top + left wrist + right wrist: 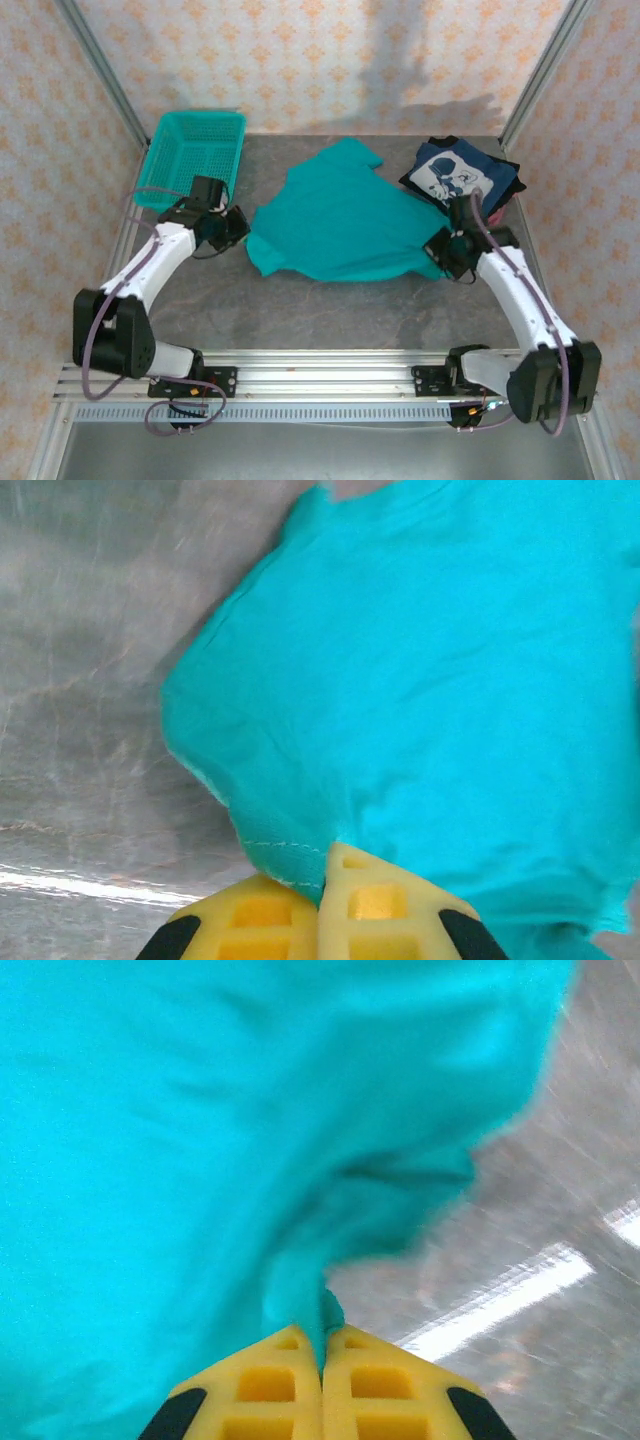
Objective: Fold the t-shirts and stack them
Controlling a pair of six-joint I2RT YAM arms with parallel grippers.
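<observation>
A teal t-shirt (340, 220) lies spread across the middle of the grey table, plain side up. My left gripper (238, 228) is shut on its left hem corner; in the left wrist view the stitched hem (285, 855) is pinched between the yellow fingers (375, 910). My right gripper (447, 252) is shut on the shirt's right edge, and the right wrist view has a fold of teal cloth (325, 1315) clamped between its fingers (270, 1385). A folded navy t-shirt (462, 175) with white cartoon print rests at the back right, just behind the right gripper.
A teal plastic mesh basket (193, 155) stands at the back left corner, behind the left arm. Metal frame posts rise at both back corners. Bare grey tabletop (330, 315) lies between the shirt and the aluminium rail at the near edge.
</observation>
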